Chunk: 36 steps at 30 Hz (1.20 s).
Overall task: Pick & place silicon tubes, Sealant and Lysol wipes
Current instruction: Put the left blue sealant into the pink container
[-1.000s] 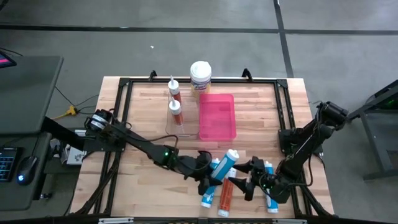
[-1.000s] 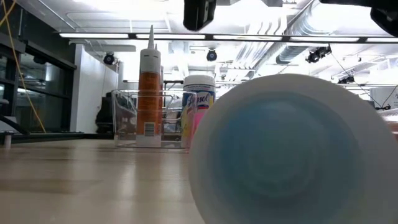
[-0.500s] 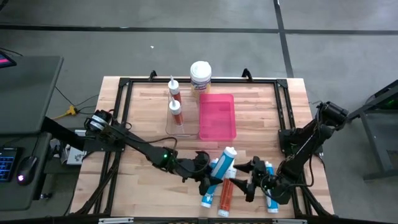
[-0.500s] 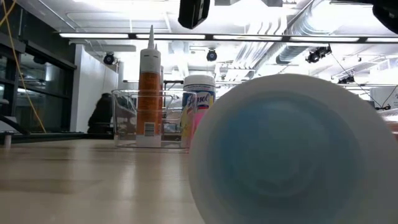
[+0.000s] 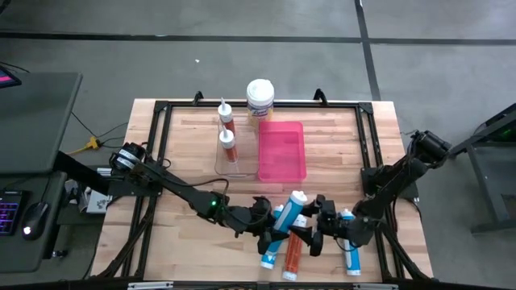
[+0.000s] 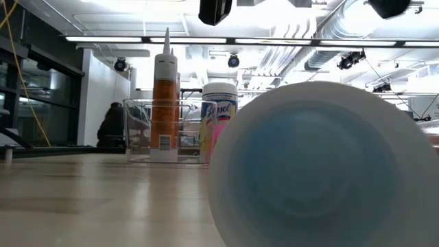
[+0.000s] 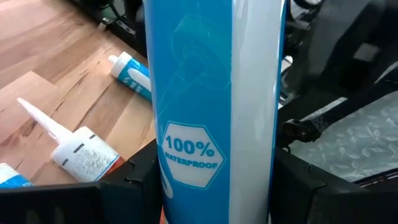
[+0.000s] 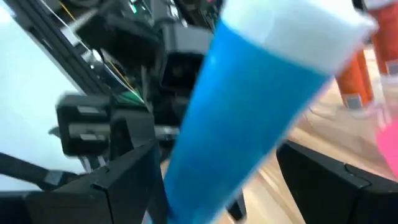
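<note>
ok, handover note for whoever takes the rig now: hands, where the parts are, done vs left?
Left hand: shut on the blue tube, lifted at the table's near edge.
Right hand: open, right beside that tube, its fingers either side of it in the right wrist view; holds nothing.
Done: two orange cartridges stand in the clear bin.
Lysol wipes stand upright at the far edge, behind the empty pink tray.
Left: the held tube, the other blue tubes and the orange tube lying near the front, and the wipes.
</note>
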Available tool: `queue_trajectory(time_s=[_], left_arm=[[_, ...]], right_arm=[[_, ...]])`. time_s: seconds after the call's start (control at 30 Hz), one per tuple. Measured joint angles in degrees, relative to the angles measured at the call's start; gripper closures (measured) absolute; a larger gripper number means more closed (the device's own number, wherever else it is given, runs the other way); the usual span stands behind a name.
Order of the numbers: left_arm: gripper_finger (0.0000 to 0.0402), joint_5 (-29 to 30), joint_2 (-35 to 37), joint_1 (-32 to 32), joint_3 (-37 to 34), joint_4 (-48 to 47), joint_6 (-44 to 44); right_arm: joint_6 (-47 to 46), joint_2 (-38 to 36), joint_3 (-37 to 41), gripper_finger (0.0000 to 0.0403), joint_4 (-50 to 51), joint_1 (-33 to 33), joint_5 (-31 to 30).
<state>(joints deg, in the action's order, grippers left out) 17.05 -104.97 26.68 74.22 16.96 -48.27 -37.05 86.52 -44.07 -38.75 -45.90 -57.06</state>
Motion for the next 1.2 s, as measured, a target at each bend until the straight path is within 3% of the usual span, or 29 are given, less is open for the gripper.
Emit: queue_trajectory(time_s=[0.17,0.43,0.6,0.73,0.9,1.2], left_arm=[[0.0209,-1.3,0.0,0.0,0.0,2.7,1.2],[0.0209,-1.6,0.0,0.0,0.0,4.4,2.4],[0.0209,-1.5,0.0,0.0,0.0,5.0,2.8],[0.0209,-1.5,0.0,-0.1,0.0,6.0,3.0],[0.0213,-1.3,0.0,-0.1,-0.1,5.7,4.1],[0.0214,-0.7,0.0,-0.1,-0.1,5.2,4.4]], right_arm=[[5.4,0.0,0.0,0.0082,-7.3,3.3,5.2],[4.1,0.0,0.0,0.0082,-9.6,9.9,16.0],[2.8,0.0,0.0,0.0088,-9.6,11.0,17.8],[2.4,0.0,-0.1,0.0126,-10.0,11.0,18.1],[1.1,0.0,-0.2,0.0215,-10.1,11.2,18.8],[0.7,-0.1,-0.2,0.0214,-9.3,12.3,22.3]])
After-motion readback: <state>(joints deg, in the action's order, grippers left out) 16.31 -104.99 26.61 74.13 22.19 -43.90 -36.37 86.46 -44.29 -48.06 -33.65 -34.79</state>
